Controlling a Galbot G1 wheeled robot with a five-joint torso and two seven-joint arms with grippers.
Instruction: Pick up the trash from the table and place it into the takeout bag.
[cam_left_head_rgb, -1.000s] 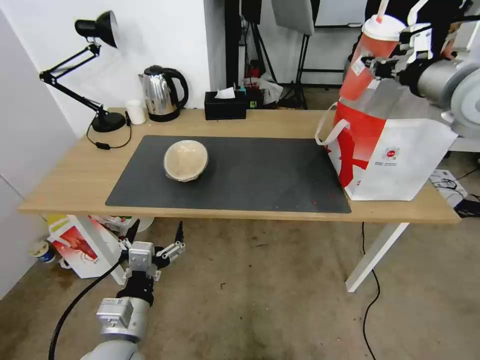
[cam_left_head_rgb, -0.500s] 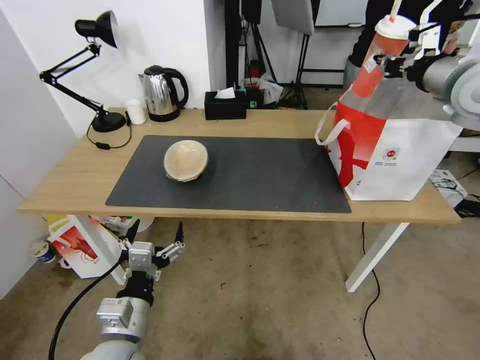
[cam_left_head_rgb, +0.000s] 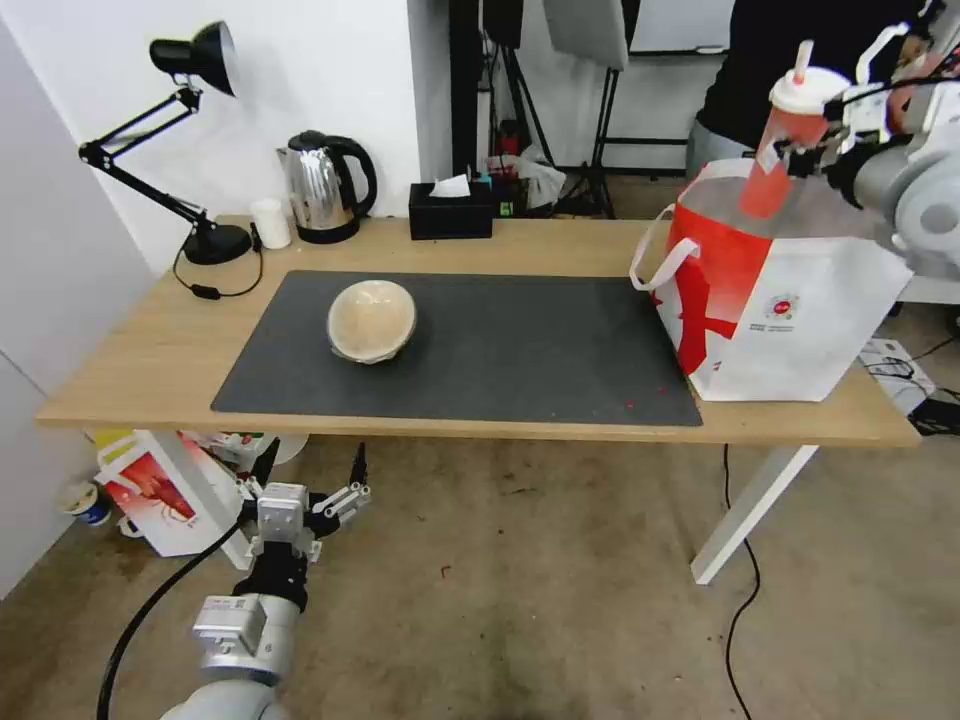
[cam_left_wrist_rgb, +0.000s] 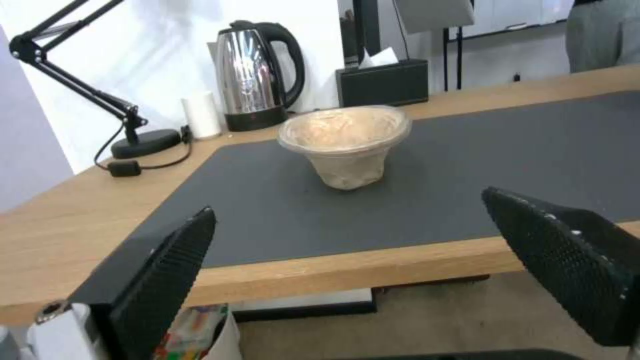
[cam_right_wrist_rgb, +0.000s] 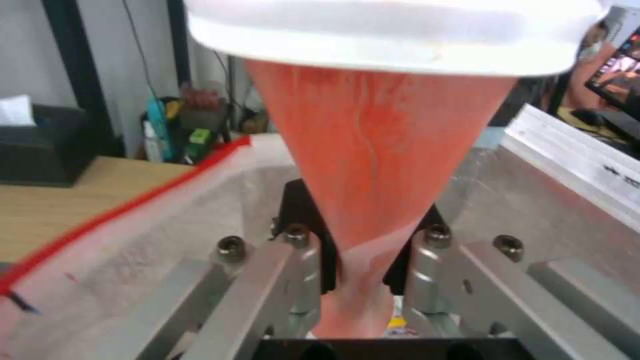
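On the surface (cam_left_head_rgb: 150, 350) a mat (cam_left_head_rgb: 520, 350) lies mid-way, with the paper bowl (cam_left_head_rgb: 371, 320) on its left part. The takeout bag (cam_left_head_rgb: 780, 300) stands at the right end; the cup (cam_left_head_rgb: 785, 150) hangs above its mouth in the right hand (cam_left_head_rgb: 800, 155). Behind the mat stand lamp (cam_left_head_rgb: 200, 140), kettle (cam_left_head_rgb: 325, 187) and tissue box (cam_left_head_rgb: 450, 210).

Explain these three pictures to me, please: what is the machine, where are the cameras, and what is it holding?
It is a wheeled robot with two arms, each ending in a gripper. One picture is taken from its head, looking down at a table. The other two come from cameras on its wrists. The right gripper is shut on a red cup with lid and straw, held tilted over the open takeout bag at the table's right end. The right wrist picture shows that cup close up between the fingers, with the bag's foil lining below. The left gripper hangs open below the table's front edge. Its camera looks at a tan bowl on the dark mat.
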